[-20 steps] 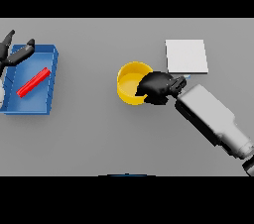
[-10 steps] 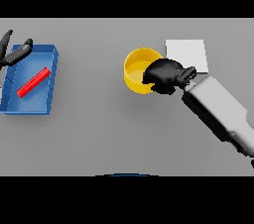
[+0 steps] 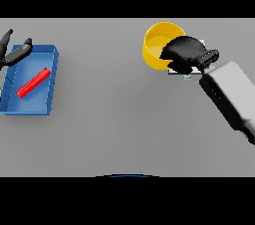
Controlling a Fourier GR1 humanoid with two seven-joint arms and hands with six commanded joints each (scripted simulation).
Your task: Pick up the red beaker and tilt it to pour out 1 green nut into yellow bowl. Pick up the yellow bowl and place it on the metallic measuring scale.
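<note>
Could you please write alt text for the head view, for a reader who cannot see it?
The robot's right hand grips the rim of a yellow bowl and holds it at the left edge of the scale, which is mostly hidden beneath the hand. At far left, the left hand is open at the corner of a blue tray holding a red beaker lying flat.

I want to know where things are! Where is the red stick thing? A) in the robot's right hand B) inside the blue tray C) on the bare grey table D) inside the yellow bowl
B: the red beaker lies slanted inside the blue tray at the robot's left, far from the yellow bowl that the right hand grips.
</note>
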